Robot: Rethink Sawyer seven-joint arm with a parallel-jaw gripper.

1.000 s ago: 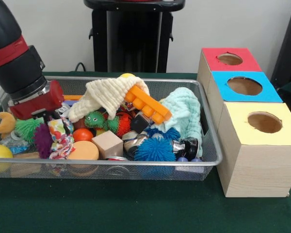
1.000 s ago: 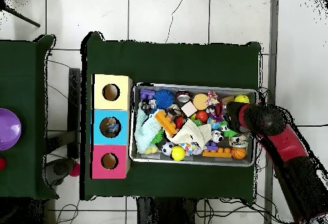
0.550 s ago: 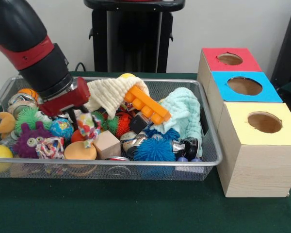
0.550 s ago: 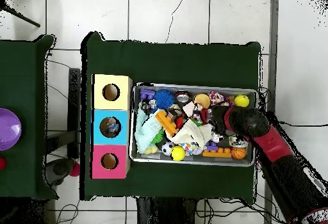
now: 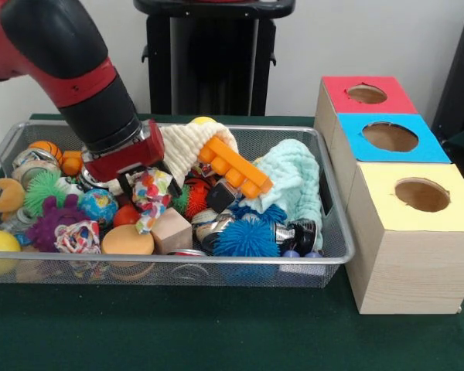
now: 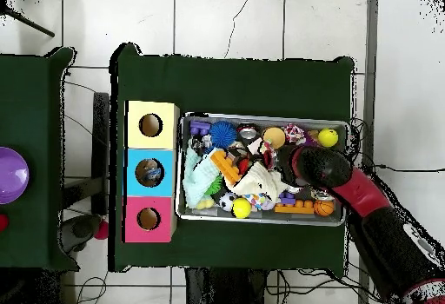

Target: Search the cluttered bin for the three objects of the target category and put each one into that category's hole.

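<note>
- A green-covered counter [image 5: 216,332] stood before a pale wall, carrying a wire mesh bin [image 5: 336,232] and three wooden boxes with holes.
- A multicoloured cloth knot [image 5: 151,193] hung just under the gripper [image 5: 143,182], apparently pinched in the jaws and raised slightly over the clutter at the bin's 9 o'clock side in the front view.
- A second cloth knot [image 5: 76,236] lay lower, toward 8 o'clock, beside a purple fuzzy toy [image 5: 46,224].
- The yellow-topped box [image 5: 417,197], blue-topped box [image 5: 390,137] and red-topped box [image 5: 367,94] stood at 3 o'clock, well apart from the gripper.
- To do the step well, I judged it should lift straight up clear of the wooden cube [image 5: 170,229] and orange brick [image 5: 233,166] before crossing, grip held firm.
</note>
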